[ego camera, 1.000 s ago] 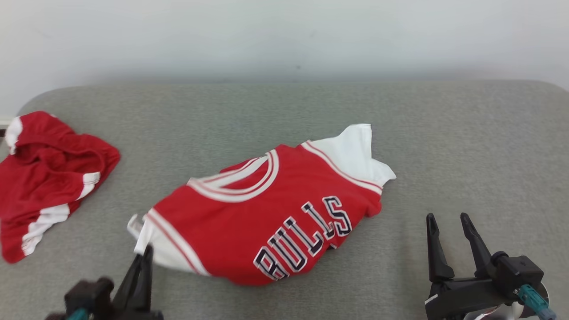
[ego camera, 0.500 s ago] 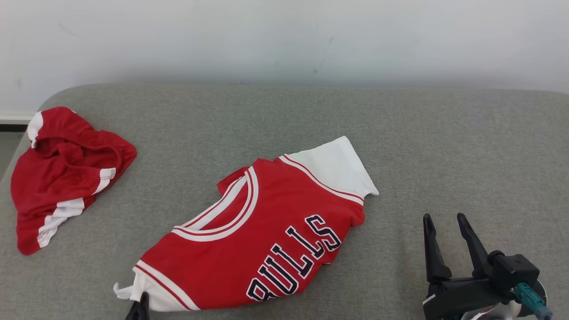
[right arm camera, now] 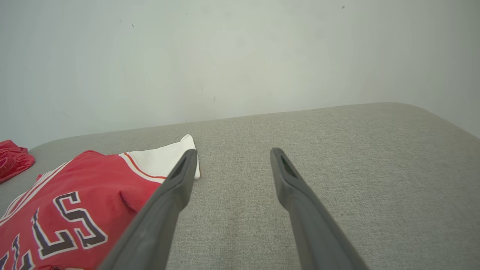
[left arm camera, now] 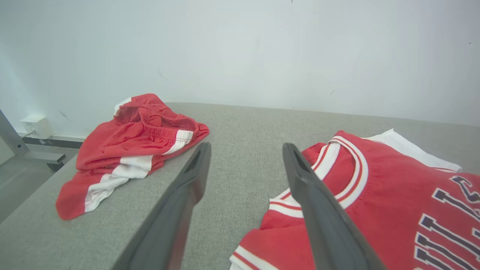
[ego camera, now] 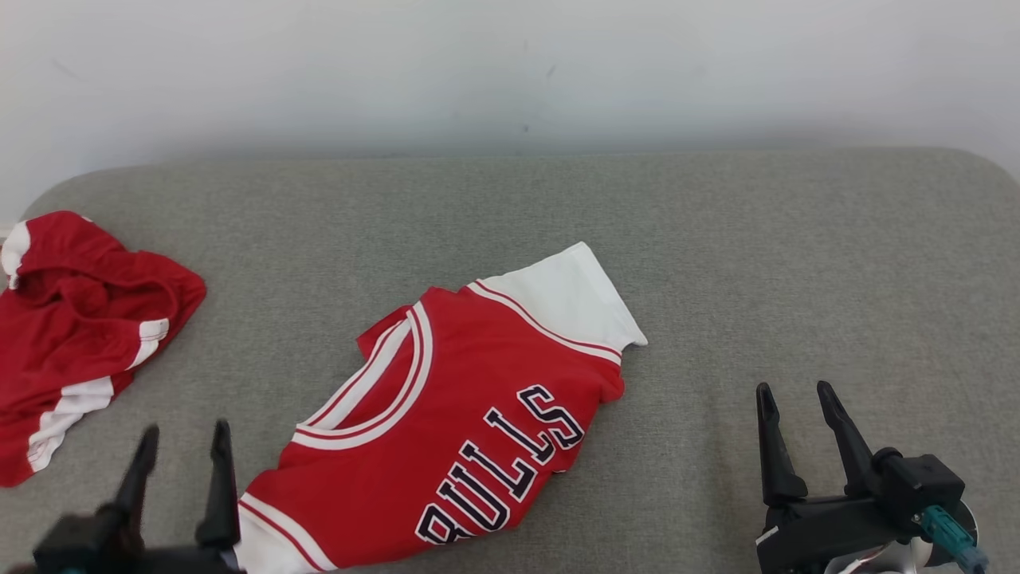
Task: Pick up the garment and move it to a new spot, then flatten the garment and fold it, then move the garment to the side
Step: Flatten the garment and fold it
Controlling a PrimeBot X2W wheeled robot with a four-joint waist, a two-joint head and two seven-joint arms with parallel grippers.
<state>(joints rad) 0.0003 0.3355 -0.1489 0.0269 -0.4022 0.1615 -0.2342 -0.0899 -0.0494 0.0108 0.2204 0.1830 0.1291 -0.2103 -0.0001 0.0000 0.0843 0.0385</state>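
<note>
The left gripper point(ego camera: 185, 435) was spread wide with nothing held, just beside the jersey point(ego camera: 446, 399). The right gripper point(ego camera: 794, 391) was open and empty too. The jersey was laid crooked on the grey pad point(ego camera: 757, 239). It looked soft and light, best pinched at its shoulders.

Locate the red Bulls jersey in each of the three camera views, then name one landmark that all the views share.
Head view: the jersey lies at lower centre, running off the bottom edge.
Left wrist view: the jersey is at lower right, cut by the right and bottom edges.
Right wrist view: the jersey is at lower left, cut by the left and bottom edges.
Shared landmark: the crumpled red garment, left of the jersey in all three.
</note>
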